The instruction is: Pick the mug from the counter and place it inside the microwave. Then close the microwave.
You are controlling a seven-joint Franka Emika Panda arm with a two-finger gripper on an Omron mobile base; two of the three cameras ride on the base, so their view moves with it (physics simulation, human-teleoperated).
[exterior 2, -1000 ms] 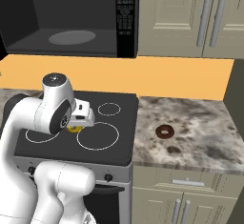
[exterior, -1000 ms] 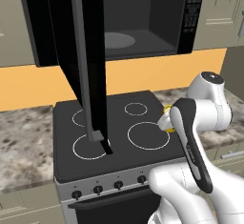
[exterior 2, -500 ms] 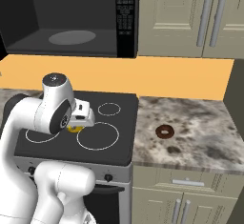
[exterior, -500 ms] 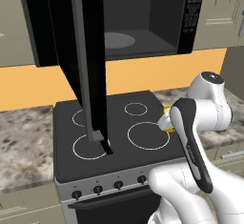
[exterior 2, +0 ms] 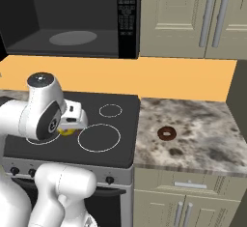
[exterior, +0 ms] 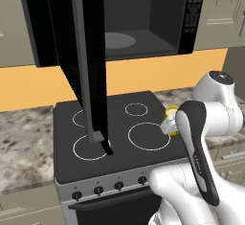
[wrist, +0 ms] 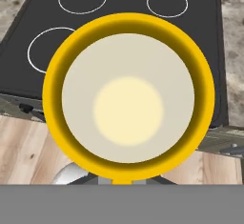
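Observation:
The yellow mug sits right under the hand camera, its pale cream inside facing the lens and hiding the fingertips. My gripper is shut on it and holds it in the air above the front right of the black stovetop. A sliver of the mug shows beside my forearm, and another bit of the mug peeks out under the hand. The microwave hangs above the stove with its door swung wide open and the grey turntable bare inside.
The open door's lower corner hangs low over the stove's left front ring. On the speckled counter to the stove's right lies a small dark brown round object. Beige cabinets flank the microwave.

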